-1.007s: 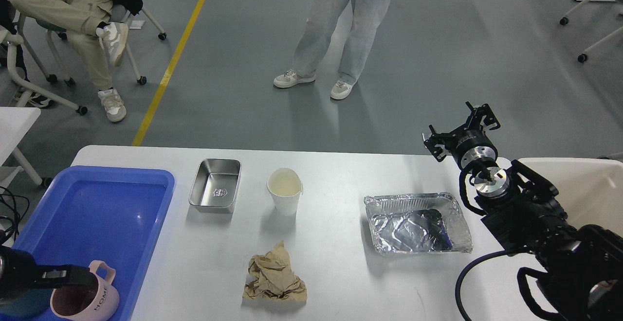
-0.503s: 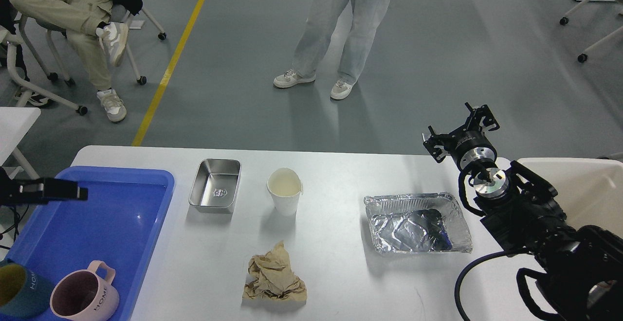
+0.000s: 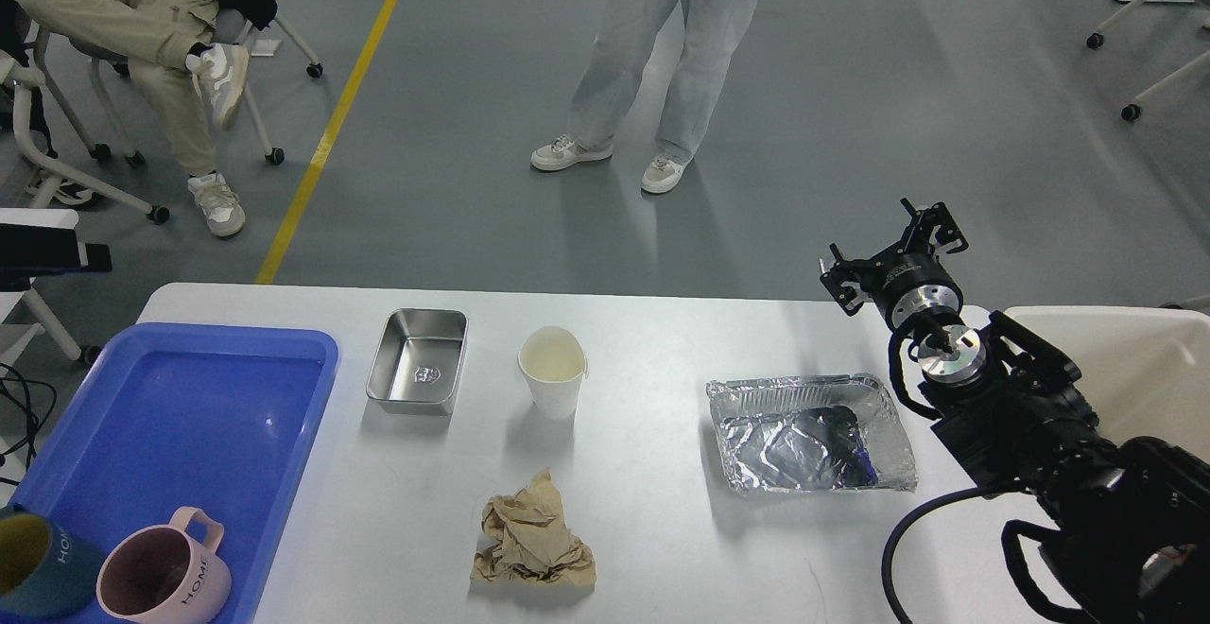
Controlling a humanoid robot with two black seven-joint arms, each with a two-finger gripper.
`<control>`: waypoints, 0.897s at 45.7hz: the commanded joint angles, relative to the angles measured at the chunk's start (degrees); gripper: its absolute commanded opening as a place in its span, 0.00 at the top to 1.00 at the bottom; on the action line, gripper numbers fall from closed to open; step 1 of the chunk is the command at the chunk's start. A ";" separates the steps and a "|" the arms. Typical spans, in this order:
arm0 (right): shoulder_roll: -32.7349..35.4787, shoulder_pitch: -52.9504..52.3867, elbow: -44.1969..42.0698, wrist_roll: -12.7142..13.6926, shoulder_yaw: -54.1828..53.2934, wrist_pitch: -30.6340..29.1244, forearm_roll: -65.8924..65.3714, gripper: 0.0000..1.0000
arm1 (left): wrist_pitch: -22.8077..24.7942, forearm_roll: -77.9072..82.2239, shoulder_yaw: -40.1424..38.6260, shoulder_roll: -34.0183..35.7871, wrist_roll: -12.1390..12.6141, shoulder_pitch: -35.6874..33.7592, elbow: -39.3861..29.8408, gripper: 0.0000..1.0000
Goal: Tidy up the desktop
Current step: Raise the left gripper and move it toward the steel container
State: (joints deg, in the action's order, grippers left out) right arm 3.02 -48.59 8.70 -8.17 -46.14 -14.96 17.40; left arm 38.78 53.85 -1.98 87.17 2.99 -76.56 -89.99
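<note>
The pale grey-white desktop (image 3: pixel 662 529) carries a steel rectangular tin (image 3: pixel 418 360), a white paper cup (image 3: pixel 553 371), a crumpled brown paper ball (image 3: pixel 534 537) and a foil tray (image 3: pixel 811 433). My right gripper (image 3: pixel 893 251) hangs above the desktop's far right edge, beyond the foil tray, with its fingers apart and nothing in them. My left gripper (image 3: pixel 57 254) shows only as a dark bar at the left edge, high above the blue tray (image 3: pixel 180 416); its fingers cannot be told apart. A pink mug (image 3: pixel 163 575) and a dark teal mug (image 3: pixel 33 563) stand in the blue tray's near corner.
An off-white bin (image 3: pixel 1139 369) stands at the right end of the desktop, behind my right arm. A person (image 3: pixel 662 47) stands on the floor beyond the desktop; another sits at the far left (image 3: pixel 142 19). A small white table (image 3: pixel 28 293) is at the left.
My left gripper has left the pink mug in the blue tray and moved up and away towards the far left. The teal mug has come into view. My right arm has barely moved.
</note>
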 commanded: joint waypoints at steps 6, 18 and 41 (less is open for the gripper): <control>-0.12 0.16 0.00 0.00 0.00 0.02 0.00 0.00 | -0.19 -2.88 -0.04 1.16 0.00 -2.28 0.34 0.18; -0.12 -0.02 0.00 0.00 0.00 0.02 0.00 0.00 | -3.35 -2.88 1.19 -7.18 0.09 -0.96 6.75 0.18; -0.03 0.25 0.00 0.00 0.00 0.11 0.00 0.00 | -10.91 -1.47 2.33 -42.43 1.05 9.41 33.38 0.18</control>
State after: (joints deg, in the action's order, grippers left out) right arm 2.99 -48.48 8.70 -8.17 -46.14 -14.89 17.40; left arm 28.37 52.31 0.38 50.61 4.12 -68.85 -62.43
